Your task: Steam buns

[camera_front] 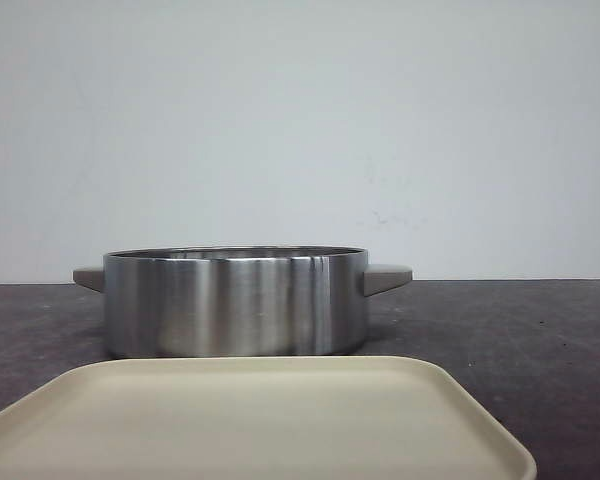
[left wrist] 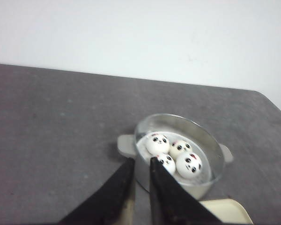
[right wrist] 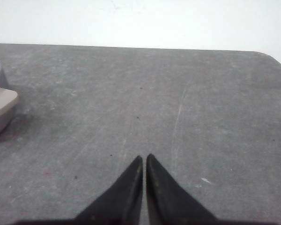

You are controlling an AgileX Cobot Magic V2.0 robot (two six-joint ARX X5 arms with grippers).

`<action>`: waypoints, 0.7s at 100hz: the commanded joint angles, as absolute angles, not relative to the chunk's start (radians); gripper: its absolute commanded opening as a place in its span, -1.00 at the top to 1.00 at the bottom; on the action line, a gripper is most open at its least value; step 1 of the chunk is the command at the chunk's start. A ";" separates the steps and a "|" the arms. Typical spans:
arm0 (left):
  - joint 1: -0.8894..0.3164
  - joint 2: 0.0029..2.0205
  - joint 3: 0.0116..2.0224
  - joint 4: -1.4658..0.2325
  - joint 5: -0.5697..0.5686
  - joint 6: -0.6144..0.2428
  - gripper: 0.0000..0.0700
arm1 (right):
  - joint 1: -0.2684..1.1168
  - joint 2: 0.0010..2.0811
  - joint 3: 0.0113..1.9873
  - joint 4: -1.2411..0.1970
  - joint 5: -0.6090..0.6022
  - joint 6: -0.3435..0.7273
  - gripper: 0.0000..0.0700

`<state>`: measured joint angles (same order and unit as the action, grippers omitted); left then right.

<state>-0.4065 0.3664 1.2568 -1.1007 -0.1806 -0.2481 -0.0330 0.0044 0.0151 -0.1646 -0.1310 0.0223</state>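
- Buns: four, glossy white domes, each with a black panda face — oval eyes, tiny nose, small mouth; faint reddish marks on top of some.
- All four sit clustered inside the steel pot, touching or nearly touching, faces turned up and toward the left wrist camera.
- Nearest-left bun is partly hidden behind a jaw tip; the other three show whole.
- Pot is round, brushed metal, low walls, with two grey-beige side handles; it stands upright on the dark grey counter.
- In the front view the pot's wall hides the buns completely.
- Beige tray, flat with rounded corners, lies on the counter at its near edge, just in front of the pot; cannot tell if they touch. A corner of it shows in the left wrist view.
- Left gripper: black jaws slightly spread with a narrow gap, nothing between them, tips over the pot's near rim beside one handle.
- Right gripper: jaws pressed almost together, only a hairline gap, holding nothing, above bare counter well off to the pot's side; one pot handle shows at the frame's edge.
- White wall behind the counter's far edge.
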 commanded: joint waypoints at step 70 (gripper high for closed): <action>0.010 0.076 0.175 -0.117 0.079 -0.116 0.98 | -0.032 0.004 0.012 -0.157 -0.131 0.014 0.98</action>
